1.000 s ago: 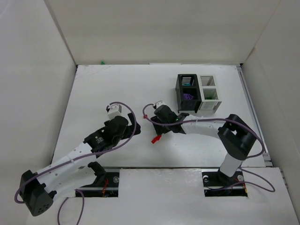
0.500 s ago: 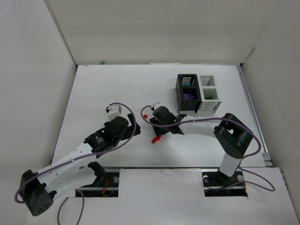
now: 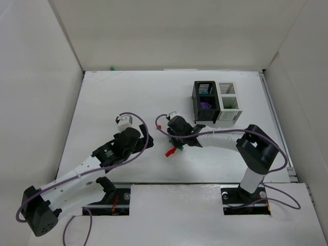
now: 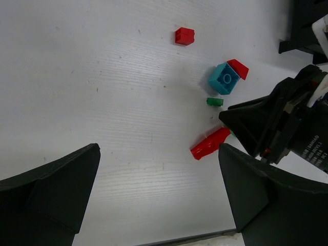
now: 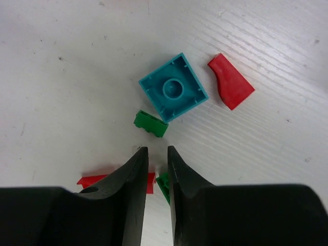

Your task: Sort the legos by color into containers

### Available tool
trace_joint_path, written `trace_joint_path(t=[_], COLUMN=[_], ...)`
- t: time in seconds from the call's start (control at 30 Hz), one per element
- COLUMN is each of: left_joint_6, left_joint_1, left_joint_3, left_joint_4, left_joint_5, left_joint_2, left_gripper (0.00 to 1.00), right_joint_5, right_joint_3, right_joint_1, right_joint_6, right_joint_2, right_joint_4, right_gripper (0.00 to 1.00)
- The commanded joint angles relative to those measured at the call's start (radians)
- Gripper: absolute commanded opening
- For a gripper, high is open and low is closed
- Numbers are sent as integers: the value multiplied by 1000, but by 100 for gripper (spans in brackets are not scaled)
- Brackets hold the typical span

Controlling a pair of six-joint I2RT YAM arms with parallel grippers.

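Green lego (image 5: pixel 163 185) — beside nearly-closed right jaws

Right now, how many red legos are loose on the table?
3. A small red cube sits farthest from the right hand, a red slope piece lies near the teal brick, and a long red piece lies by the hand's fingers. More may be hidden under the arm.

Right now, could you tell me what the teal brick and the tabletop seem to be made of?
Teal brick: probably moulded plastic, smooth with a slight sheen, crisp edges and a round stud. Tabletop: hard white painted or laminated board, matte, with fine streaks and scuffs; the exact material is unclear.
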Motion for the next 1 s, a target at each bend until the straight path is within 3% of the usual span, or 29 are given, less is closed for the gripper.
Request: trace_joint_path(t=[0.0,0.13,0.3,0.5,0.97], left_joint_6=[-8,12,31,31,21], left_joint_1=[1,1,1,1,1], left_joint_3=[-9,0,20,20,20], left_joint_4=[10,30,39,39,8], left_joint_5=[-18,-18,-18,-18,-27], left_joint_2=[-9,17,52,52,15], left_gripper=[100,100,100,100,100], right_joint_5=[39,50,13,35,62], right_joint_3=[16,38,59,50,107], right_joint_1=[8,8,8,8,8], right_joint_6=[11,-2,-28,-16,27], right_joint_2=[-92,-134,-97,-29,93], right_joint_4=[-16,-38,-47,-16,22], right_gripper=[27,24,42,50,51])
